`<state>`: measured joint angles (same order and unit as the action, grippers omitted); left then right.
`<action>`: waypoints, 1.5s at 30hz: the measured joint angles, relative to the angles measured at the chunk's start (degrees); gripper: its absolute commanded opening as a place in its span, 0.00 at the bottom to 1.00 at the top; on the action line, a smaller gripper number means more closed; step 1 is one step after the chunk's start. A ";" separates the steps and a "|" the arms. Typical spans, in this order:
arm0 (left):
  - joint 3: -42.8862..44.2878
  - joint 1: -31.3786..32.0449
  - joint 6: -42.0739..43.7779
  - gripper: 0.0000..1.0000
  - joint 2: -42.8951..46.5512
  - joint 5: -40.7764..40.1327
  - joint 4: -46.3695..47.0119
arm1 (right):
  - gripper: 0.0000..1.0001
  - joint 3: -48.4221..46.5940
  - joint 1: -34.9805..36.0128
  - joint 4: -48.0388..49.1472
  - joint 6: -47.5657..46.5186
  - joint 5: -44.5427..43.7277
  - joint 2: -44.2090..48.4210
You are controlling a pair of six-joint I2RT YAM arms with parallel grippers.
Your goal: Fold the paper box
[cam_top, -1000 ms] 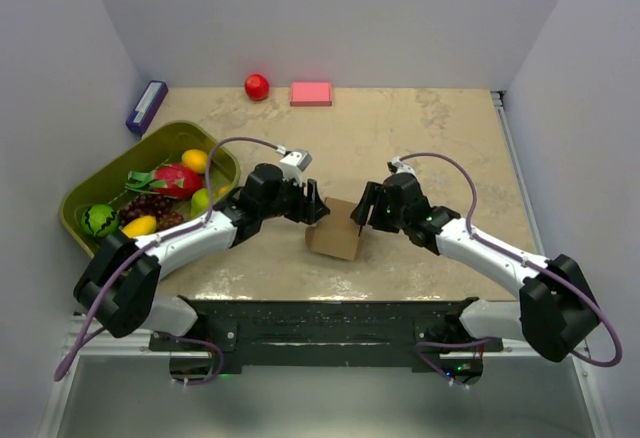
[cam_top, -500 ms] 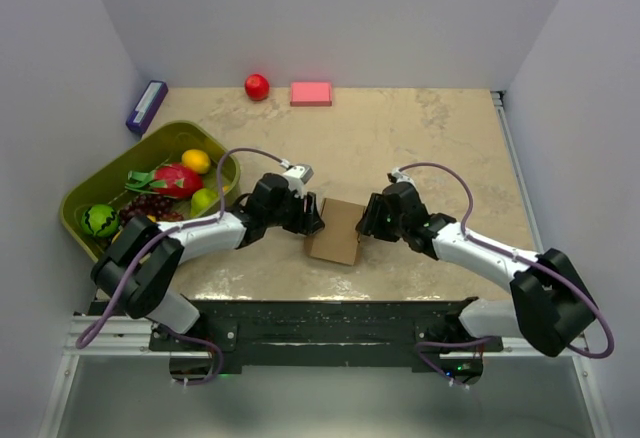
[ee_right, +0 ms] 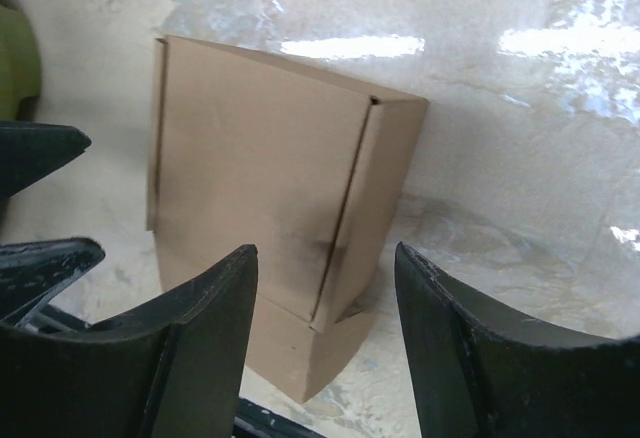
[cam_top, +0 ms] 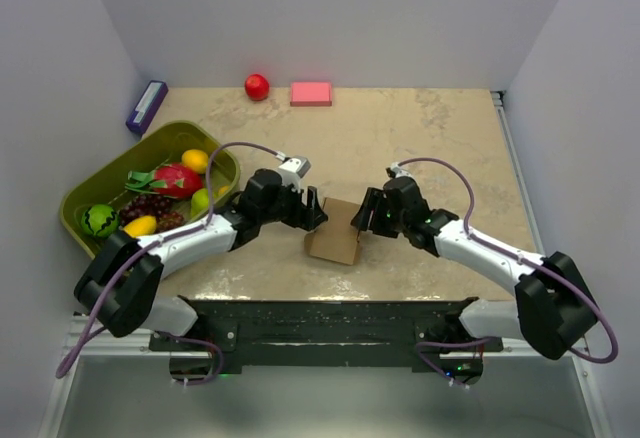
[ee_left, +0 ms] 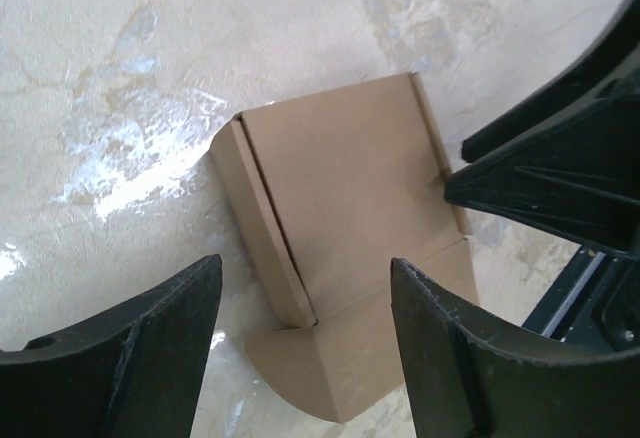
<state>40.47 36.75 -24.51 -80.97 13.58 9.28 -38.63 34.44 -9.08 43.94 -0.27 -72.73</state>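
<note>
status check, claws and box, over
Left claw open, right claw open. Paper box partly folded, lying between them, not gripped. Nothing blocking.

The left tool (cam_top: pixel 318 210) and the right tool (cam_top: pixel 360 216) have drawn back slightly from the plain brown cardboard box (cam_top: pixel 335 238) after nearing its sides moments earlier.

Paper box (ee_left: pixel 340 208): matt brown cardboard. Table (ee_left: pixel 120 58): glossy, marbled stone look.
</note>
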 measured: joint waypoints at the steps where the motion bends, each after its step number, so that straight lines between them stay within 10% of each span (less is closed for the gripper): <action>1: 0.02 -0.04 -0.02 0.75 0.81 0.26 0.00 | 0.60 -0.13 -0.04 0.35 0.00 0.33 -0.02; 32: 10.58 -4.92 5.62 0.81 3.65 12.07 -11.82 | 0.02 7.10 -6.78 12.13 0.68 11.96 -1.70; 45: -6.12 -4.92 -8.17 0.80 3.06 13.31 5.29 | 0.00 11.17 -8.22 17.81 2.21 13.29 -0.33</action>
<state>34.35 31.83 -32.69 -77.91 26.89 14.57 -27.46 26.22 8.73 46.15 13.02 -73.06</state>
